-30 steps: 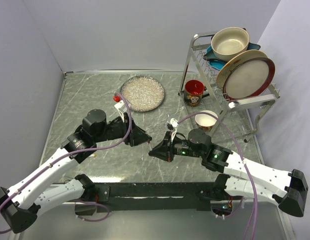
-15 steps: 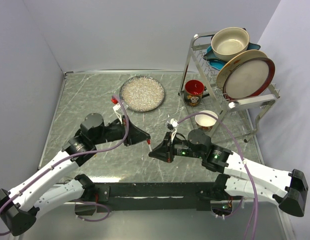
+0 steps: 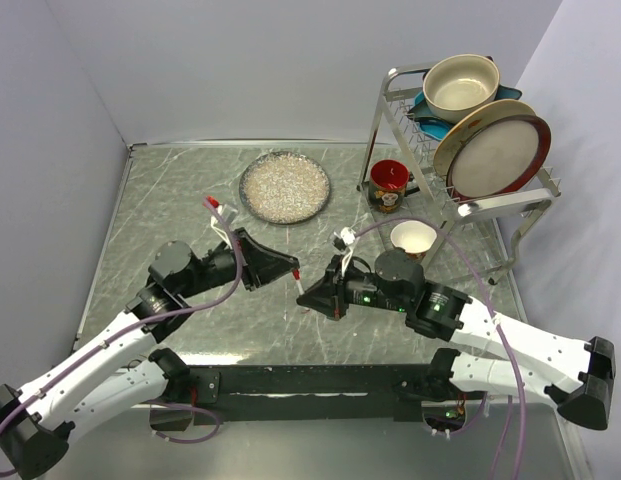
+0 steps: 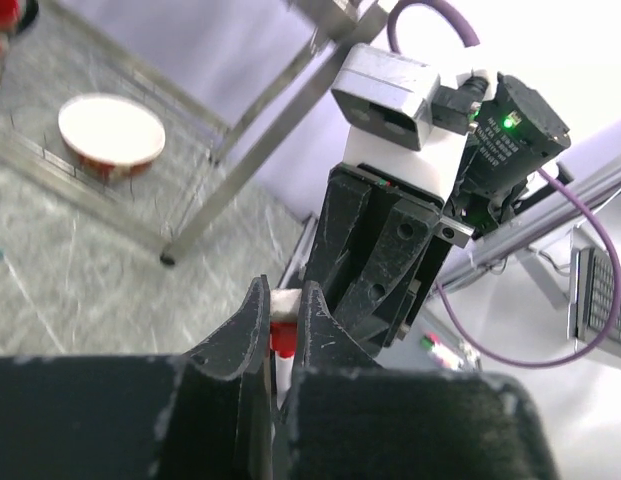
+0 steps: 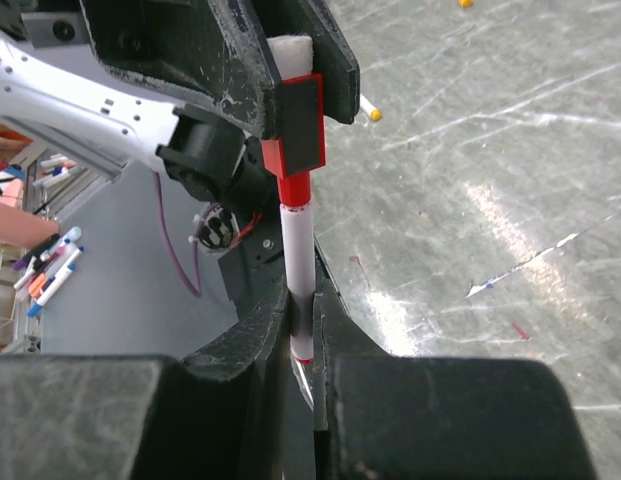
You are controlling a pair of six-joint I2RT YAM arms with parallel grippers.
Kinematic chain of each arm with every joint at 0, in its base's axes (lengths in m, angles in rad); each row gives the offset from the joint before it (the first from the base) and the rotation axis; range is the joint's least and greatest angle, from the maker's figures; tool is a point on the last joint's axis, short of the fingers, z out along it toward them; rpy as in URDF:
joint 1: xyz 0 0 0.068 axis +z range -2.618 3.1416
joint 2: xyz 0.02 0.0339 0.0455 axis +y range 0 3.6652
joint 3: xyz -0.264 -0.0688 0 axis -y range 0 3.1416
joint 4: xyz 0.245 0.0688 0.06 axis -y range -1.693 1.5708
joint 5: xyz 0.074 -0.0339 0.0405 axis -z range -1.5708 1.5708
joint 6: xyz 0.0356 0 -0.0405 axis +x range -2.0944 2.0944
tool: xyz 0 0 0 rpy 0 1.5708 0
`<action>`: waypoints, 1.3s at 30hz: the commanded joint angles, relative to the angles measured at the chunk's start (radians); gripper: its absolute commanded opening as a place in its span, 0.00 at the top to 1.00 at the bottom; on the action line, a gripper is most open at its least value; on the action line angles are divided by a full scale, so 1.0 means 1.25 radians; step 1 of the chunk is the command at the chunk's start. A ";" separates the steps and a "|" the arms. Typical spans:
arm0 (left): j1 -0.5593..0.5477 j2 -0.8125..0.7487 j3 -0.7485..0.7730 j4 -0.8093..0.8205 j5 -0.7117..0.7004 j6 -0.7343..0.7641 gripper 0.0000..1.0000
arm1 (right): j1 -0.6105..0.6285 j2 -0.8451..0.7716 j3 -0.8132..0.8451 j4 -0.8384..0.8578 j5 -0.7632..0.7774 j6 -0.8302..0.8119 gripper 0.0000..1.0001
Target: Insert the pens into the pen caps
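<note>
Left gripper (image 4: 283, 318) clamped on red cap (image 5: 293, 188), right gripper (image 5: 303, 330) clamped on white pen (image 5: 298, 250), pen's end meeting the cap in line.

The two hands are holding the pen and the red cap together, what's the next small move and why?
Probably push the right hand slightly along the axis of the pen toward the left hand. Both hands are shut, the pen lines up with the red cap and meets its mouth, so only seating seems left.
</note>
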 commanded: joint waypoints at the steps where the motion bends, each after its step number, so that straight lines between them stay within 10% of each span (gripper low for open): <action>1: -0.052 0.022 -0.057 -0.125 0.130 -0.017 0.99 | -0.022 0.006 0.161 0.241 0.163 -0.016 1.00; 17: -0.144 0.016 -0.177 -0.060 0.090 -0.084 0.99 | -0.076 0.043 0.291 0.294 0.208 -0.087 1.00; 39: -0.177 0.137 -0.267 0.155 0.122 -0.171 0.99 | -0.229 0.181 0.391 0.387 -0.066 -0.109 1.00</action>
